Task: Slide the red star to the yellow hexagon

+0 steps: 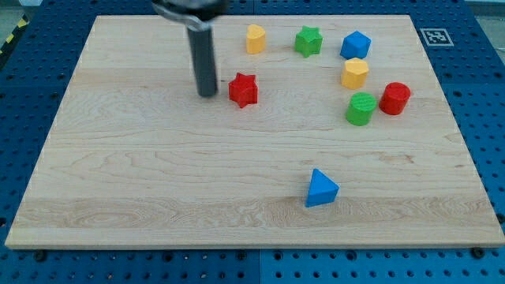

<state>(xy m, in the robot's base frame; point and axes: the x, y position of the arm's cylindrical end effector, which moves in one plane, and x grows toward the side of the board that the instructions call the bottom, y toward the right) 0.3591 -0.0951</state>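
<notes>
Rod first, at upper centre-left of the frame: my tip [207, 94] rests on the board [118, 181] just left of the red star [243, 90], near it but with a sliver of wood showing between them, so not touching as far as I can see. No jaws on this arm at all, only the bare rod, so nothing is spread or pinching.

Up from the star sits a yellow block [255, 38], rounded on top, perhaps a heart; I cannot be sure. Right of that, a green star [308, 40], then a blue block [356, 44] near the top edge. Below the blue one is the yellow hexagon [355, 73], the target, well to the right of the red star and a little higher. Just under it stands a green cylinder [360, 108], with a red cylinder [394, 98] close on its right. A blue triangle [320, 189] lies alone at lower centre-right.

The risks, as I judge them: a star has uneven sides, so an off-centre push from the left could spin it and let it slip off the tip. A line run slightly low would likely drive it into the green cylinder instead. Too much force could knock the hexagon into the blue block.
</notes>
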